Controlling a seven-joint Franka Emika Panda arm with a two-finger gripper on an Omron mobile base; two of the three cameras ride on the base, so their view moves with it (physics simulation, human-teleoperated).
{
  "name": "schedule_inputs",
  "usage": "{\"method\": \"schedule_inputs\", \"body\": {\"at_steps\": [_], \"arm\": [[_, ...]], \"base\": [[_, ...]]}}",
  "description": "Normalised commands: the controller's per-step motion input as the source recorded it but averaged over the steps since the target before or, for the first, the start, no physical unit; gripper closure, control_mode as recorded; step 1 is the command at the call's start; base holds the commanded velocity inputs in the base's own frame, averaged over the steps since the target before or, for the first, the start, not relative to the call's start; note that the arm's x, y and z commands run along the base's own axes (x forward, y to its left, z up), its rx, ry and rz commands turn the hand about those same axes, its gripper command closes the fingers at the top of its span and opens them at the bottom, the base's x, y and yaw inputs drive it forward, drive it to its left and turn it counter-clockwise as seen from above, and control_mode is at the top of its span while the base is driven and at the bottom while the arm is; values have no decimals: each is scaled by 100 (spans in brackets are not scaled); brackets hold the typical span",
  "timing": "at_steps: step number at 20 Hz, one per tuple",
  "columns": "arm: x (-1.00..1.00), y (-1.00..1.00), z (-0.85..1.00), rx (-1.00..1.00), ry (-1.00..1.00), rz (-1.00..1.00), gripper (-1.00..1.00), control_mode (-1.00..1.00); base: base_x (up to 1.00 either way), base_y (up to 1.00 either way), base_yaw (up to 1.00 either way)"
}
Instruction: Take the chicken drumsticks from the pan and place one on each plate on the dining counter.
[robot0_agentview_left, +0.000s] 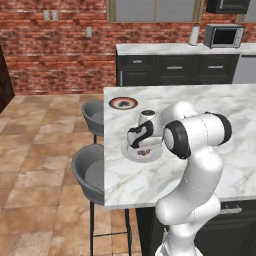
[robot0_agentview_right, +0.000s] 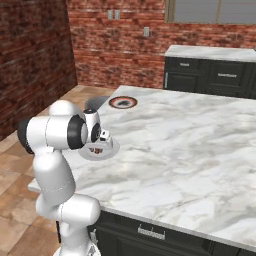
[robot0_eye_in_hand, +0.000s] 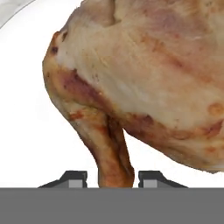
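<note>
Hand view: two dark fingertips of the gripper (robot0_eye_in_hand: 111, 177) sit at the bottom centre, standing slightly apart on either side of the thin bone end of a golden-brown roasted chicken drumstick (robot0_eye_in_hand: 144, 74); whether they grip it or have just let go, can't tell. The meat fills the upper right of the frame and lies over a plain pale white-grey round plate (robot0_eye_in_hand: 26, 131). Left base view: the white arm reaches from lower right to that plate (robot0_agentview_left: 131, 154) at centre frame, near the left edge of the broad white grey-veined marble dining counter (robot0_agentview_left: 220, 165); a dark brown bit shows under the hand. Farther back, upper left of the counter, the white round plate with the dark red-brown rim (robot0_agentview_left: 123, 103) sits well apart, and I can't tell whether it holds anything. Right base view agrees: gripper (robot0_agentview_right: 100, 145) low over the pale plate (robot0_agentview_right: 112, 146) at left centre, rimmed plate (robot0_agentview_right: 122, 102) beyond. My read: first drumstick is down or nearly so; release and retreat are next, then fetch the second one for the rimmed plate.
</note>
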Motion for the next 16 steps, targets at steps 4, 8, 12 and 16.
{"method": "schedule_inputs", "body": {"at_steps": [4,8,12,16], "arm": [[-2,0,19,1,0,1,-100,-100],[-13,0,49,0,0,0,-100,-100],[-40,0,71,0,-2,0,-100,-100],[-78,-2,56,0,-1,-1,-100,-100]], "base": [[0,0,0],[0,0,0],[0,0,0],[0,0,0]]}}
